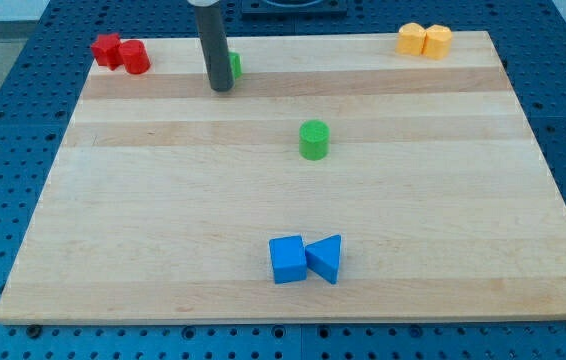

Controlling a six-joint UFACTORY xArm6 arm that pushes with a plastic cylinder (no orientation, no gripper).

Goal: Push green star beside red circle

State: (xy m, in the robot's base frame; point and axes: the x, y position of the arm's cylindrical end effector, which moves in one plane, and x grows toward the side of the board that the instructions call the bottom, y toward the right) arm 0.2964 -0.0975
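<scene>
1. Camera view shows the rod's tip (221, 88) planted near the board's top edge, left of centre. There is no gripper on this arm, so nothing opens or closes — it only pushes.
2. A green block (234, 66) peeks out from behind the rod on the view's right, touching it or nearly so. Most of it is hidden, so its shape cannot be made out; judging by the task, it is probably the green star.
3. Two red blocks sit touching in the top left corner: a jagged red block (107, 49) and, on its right, the rounder one, the red circle (135, 57). They lie well apart from the green block.
4. Risk one — the tip stands on the green block's left, between it and the red pair. A leftward sweep from here leaves the block behind.
5. Risk two: the block lies close to the top edge of the board (283, 290), so a nudge from below could tip it off.
6. Risk three: an overlong push would knock the red circle against its neighbour and scatter both.
7. A green cylinder (314, 140) near the centre could be mistaken for the target.
</scene>
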